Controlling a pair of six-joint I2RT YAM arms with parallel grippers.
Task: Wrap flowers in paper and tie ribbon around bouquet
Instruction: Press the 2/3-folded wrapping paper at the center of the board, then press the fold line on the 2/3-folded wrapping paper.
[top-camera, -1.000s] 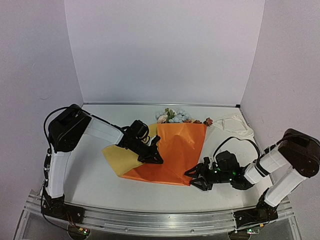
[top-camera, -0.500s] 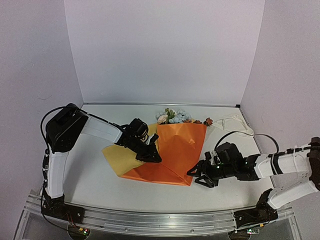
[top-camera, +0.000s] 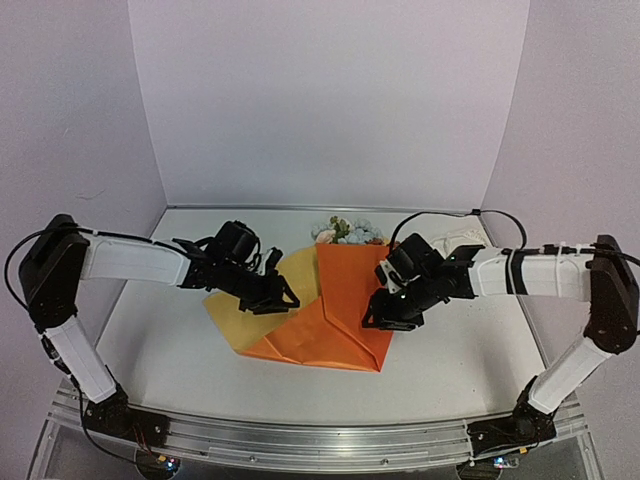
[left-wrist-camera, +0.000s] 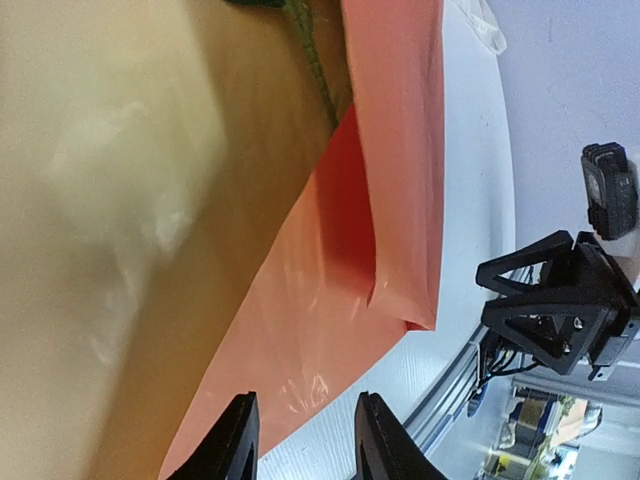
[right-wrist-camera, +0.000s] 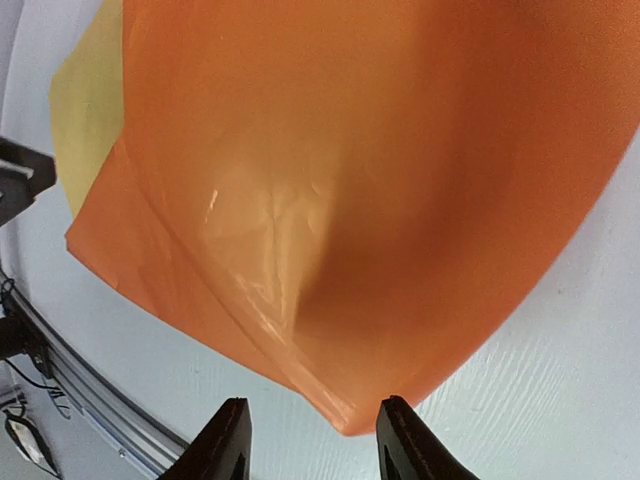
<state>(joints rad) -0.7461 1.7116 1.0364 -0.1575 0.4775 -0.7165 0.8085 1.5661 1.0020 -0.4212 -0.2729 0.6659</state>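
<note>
My left gripper (left-wrist-camera: 306, 408) stands part open, its two black fingers (left-wrist-camera: 240, 440) clear of each other with nothing held between them. In the top view it (top-camera: 280, 299) hangs low over the left side of the large thin sheet of orange-and-yellow paper (top-camera: 345, 300), where the yellow face lies turned up. Through its wrist camera I see the orange face folded over on itself, a thin green stem (left-wrist-camera: 318, 75) running under the fold, and the sheet's near edge on the white table (top-camera: 170, 350) just ahead of the fingertips. My right gripper (right-wrist-camera: 313, 405) is likewise part open and grips nothing; the folded near corner of the orange sheet lies just ahead of its jaws, and I cannot tell whether the fingers touch it. From above, this gripper (top-camera: 380, 318) sits at the sheet's right edge. The paper lies mid-table, narrowing towards the back wall, with the small bunch of pastel artificial flowers (top-camera: 345, 230) showing at its far end, blooms outside the sheet. The narrow cream-white fabric ribbon (top-camera: 462, 240) lies loose at the back right, beyond my right forearm, apart from the paper. An aluminium rail (top-camera: 300, 440) runs along the near edge
</note>
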